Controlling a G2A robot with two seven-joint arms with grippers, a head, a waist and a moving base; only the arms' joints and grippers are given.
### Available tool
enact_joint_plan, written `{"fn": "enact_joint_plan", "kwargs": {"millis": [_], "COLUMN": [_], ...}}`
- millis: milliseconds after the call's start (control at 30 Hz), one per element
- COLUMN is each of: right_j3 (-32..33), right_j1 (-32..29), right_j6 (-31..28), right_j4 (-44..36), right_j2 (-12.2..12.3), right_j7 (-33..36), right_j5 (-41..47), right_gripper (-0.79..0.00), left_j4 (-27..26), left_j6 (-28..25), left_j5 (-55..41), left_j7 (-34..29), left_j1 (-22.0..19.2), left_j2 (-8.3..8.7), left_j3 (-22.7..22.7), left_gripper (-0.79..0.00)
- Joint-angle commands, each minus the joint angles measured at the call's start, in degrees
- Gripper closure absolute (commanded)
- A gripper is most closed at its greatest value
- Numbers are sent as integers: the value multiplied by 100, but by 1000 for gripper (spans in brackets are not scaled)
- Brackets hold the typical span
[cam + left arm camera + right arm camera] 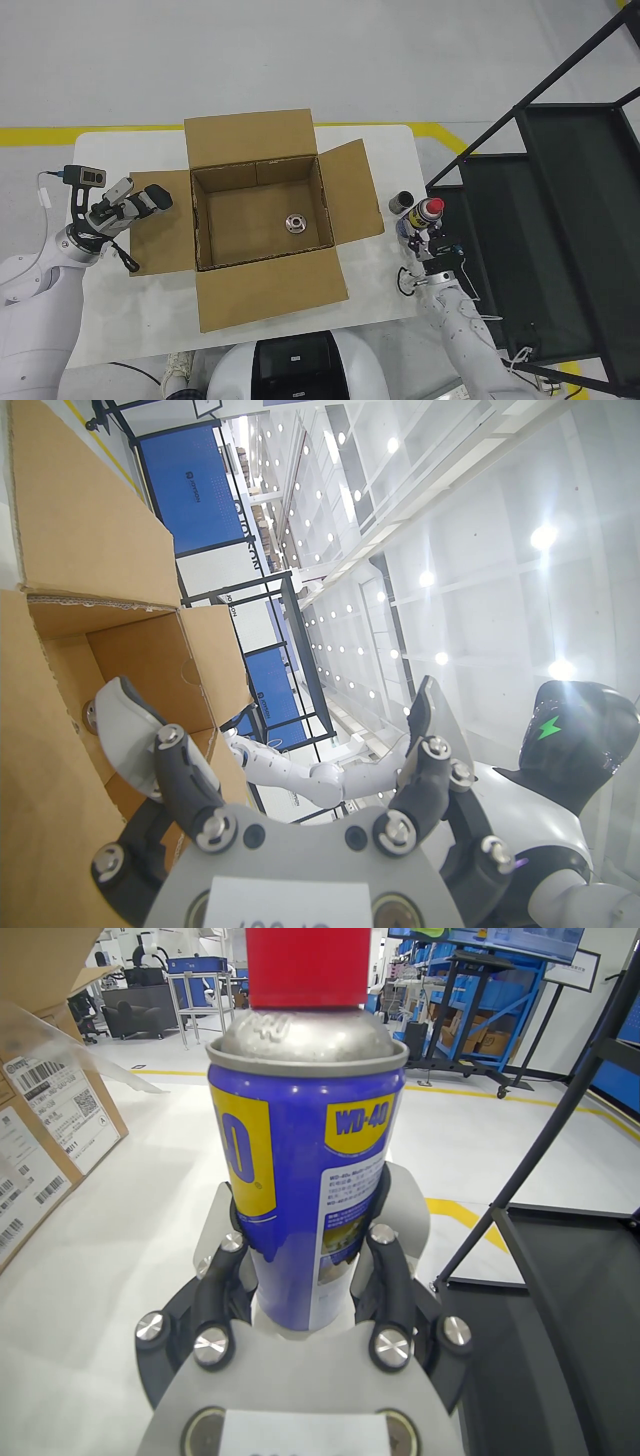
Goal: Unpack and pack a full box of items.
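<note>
Box: open cardboard box (240, 222) in the middle of the white table (130, 305), all four flaps folded out flat; from the left wrist view, seen (125, 550) from the side, interior walls showing.
Inside the box: one small round metal part (294, 222) lying on the floor, nearer the right wall; glimpsed (89, 717) behind a fingertip in the left wrist view.
Spray can: blue and yellow body with a red cap (300, 1128), upright, just past the box's right flap near the table's right edge (428, 210); whether resting on the table or lifted, impossible to tell.
Right gripper: (312, 1208) pressed in on the lower body of the spray can, one finger on each side.
Small dark cylinder: (400, 202) standing on the table just beside the can, between it and the right flap.
Left gripper: (272, 700) fingers spread wide with nothing between them, over the outer end of the left flap (150, 200), pointed toward the box.
Rack: black metal shelving (560, 200) beside the table's right side.
</note>
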Motion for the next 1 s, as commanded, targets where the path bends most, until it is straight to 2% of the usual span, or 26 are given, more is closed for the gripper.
{"fn": "enact_joint_plan", "kwargs": {"millis": [0, 100, 133, 233, 267, 300, 500, 667, 800, 967], "right_j3": [-45, -118, -138, -193, -205, -217, -256, -198, -114, 28], "right_j1": [60, 136, 158, 214, 229, 242, 223, -49, -495, -1326], "right_j6": [15, 36, 52, 38, 40, 40, -16, -156, -476, -686], "right_j4": [111, 259, 302, 417, 446, 475, 516, 156, -605, -2202], "right_j2": [-3, -7, -6, 2, 6, 9, 52, 134, 226, 317], "right_j7": [-51, -116, -132, -169, -183, -191, -262, -466, -507, -196], "right_j5": [22, 36, 31, 34, 37, 44, 66, 72, 37, 22], "right_gripper": [0, 0, -80, -351, -631, -785, -785, -785, -785, -785], "left_j4": [0, 0, 0, 0, 0, 0, 0, 0, 0, 0], "left_j6": [0, 0, 0, 0, 0, 0, 0, 0, 0, 0], "left_j5": [0, 0, 0, 0, 0, 0, 0, 0, 0, 0], "left_j7": [0, 0, 0, 0, 0, 0, 0, 0, 0, 0], "left_j1": [0, 0, 0, 0, 0, 0, 0, 0, 0, 0], "left_j2": [0, 0, 0, 0, 0, 0, 0, 0, 0, 0], "left_j3": [0, 0, 0, 0, 0, 0, 0, 0, 0, 0], "left_gripper": [-785, -785, -785, -785, -785, -785, -785, -785, -785, -785]}}
